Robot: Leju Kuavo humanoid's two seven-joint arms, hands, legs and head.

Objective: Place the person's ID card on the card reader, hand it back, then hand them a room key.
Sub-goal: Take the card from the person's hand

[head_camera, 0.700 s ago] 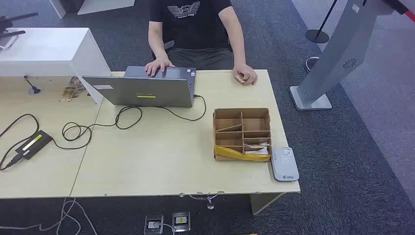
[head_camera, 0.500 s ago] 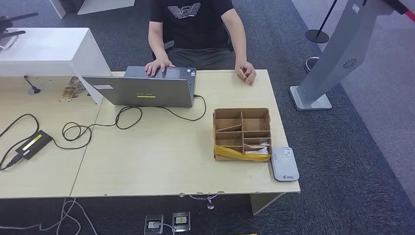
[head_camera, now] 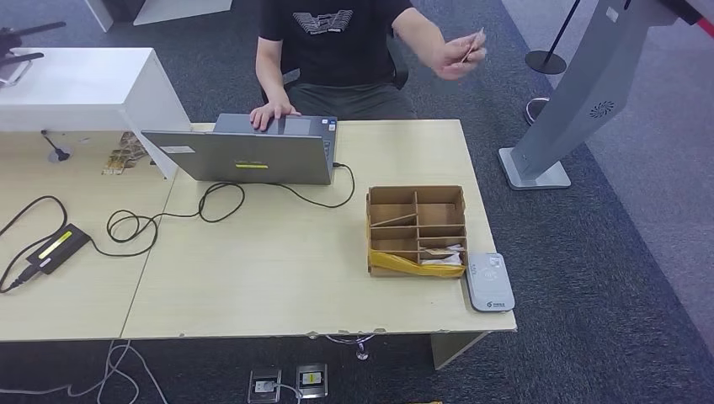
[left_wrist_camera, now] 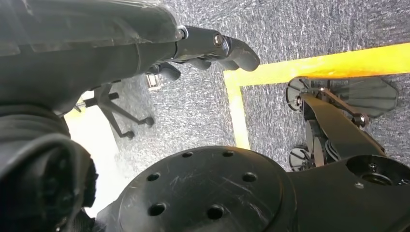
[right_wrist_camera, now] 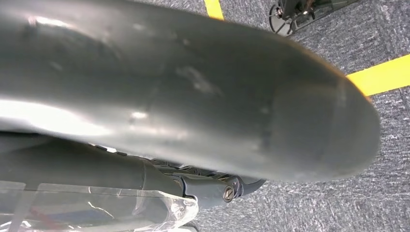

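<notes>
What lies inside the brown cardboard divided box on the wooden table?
The brown cardboard divided box holds white cards in its near compartments behind a yellow strip; the others look empty.

Table: pale wood grain. Cardboard organiser: brown, with a yellow strip along its near edge; card reader: light grey. Laptop: grey with a yellow sticker; person's shirt: black with a white logo; carpet: dark grey speckle.

The left hand has a grey ribbed cover, dark fingers and silver screws.
</notes>
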